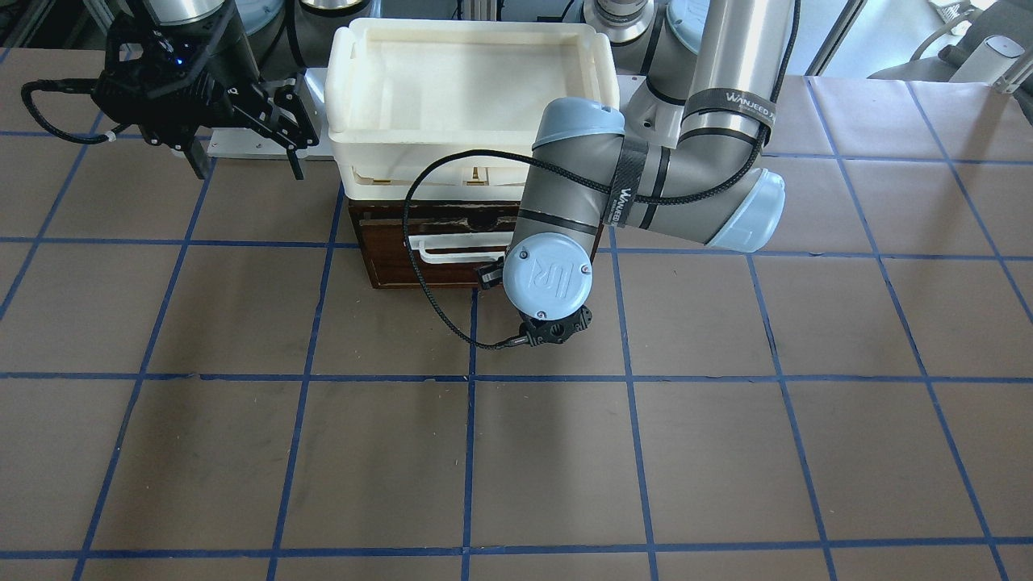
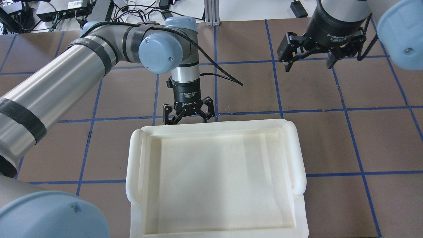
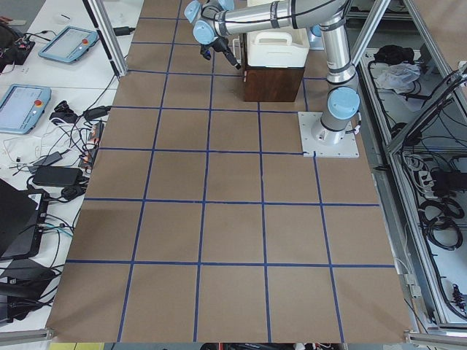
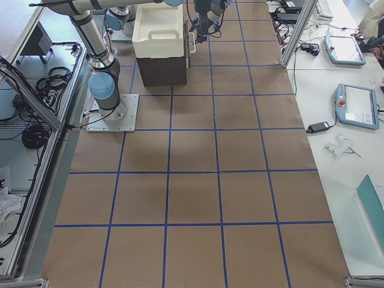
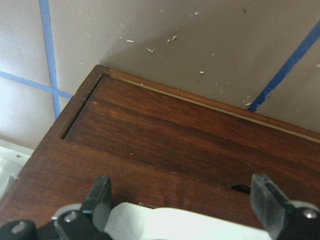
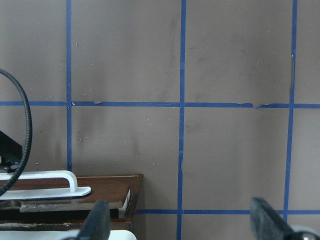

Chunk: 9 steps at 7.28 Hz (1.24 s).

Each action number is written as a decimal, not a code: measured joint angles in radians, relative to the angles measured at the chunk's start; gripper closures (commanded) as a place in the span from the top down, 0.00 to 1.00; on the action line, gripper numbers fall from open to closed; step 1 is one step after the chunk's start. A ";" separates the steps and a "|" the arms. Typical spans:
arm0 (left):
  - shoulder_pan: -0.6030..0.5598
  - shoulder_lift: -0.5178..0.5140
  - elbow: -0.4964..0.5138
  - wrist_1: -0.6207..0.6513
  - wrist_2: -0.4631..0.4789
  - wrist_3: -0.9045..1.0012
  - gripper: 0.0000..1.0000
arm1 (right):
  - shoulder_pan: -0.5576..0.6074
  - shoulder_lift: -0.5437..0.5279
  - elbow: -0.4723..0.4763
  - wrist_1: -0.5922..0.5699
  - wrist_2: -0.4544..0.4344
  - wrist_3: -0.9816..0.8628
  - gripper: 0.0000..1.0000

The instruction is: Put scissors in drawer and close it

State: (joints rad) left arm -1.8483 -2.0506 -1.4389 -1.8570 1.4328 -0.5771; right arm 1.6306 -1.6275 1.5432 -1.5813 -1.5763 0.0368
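Dark-brown wood is filling my left wrist feed. The drawer [image 5: 165,125] is sitting in its case [image 5: 45,175], and its front is standing a little out from the frame around it. The left gripper [image 2: 188,116] is hanging just in front of the drawer, on the far side of the case from the robot. Its fingers [image 5: 102,200] are spread wide and are grasping nothing. The white handle [image 5: 165,222] is showing between them, and I cannot tell whether either pad is touching it. From the front camera I am seeing the left wrist covering one end of the handle, with its black cable looping down across the drawer front.

A cream tray is sitting on top of the case, hiding most of it from the overhead camera.

The right gripper [image 2: 309,66] is hovering above the table [image 1: 726,444], off to the right of the case and well apart from it. Its fingers [image 6: 97,222] are released and are carrying nothing. Its wrist camera is looking straight down on the blue grid, catching a corner of the case and the handle at the lower left.

I am not finding the scissors in any feed, so I cannot say where they are lying.
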 measured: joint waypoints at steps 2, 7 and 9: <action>0.000 0.007 0.000 -0.031 -0.001 -0.003 1.00 | 0.000 0.000 0.000 0.000 -0.001 0.000 1.00; 0.020 0.003 0.017 0.032 0.003 -0.001 1.00 | 0.001 0.000 0.000 0.000 0.001 0.000 1.00; 0.040 0.011 0.059 0.112 0.001 0.008 1.00 | 0.000 0.000 0.000 0.000 0.000 -0.001 1.00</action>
State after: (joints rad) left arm -1.8087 -2.0397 -1.3801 -1.7452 1.4334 -0.5686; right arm 1.6308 -1.6276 1.5432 -1.5815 -1.5761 0.0358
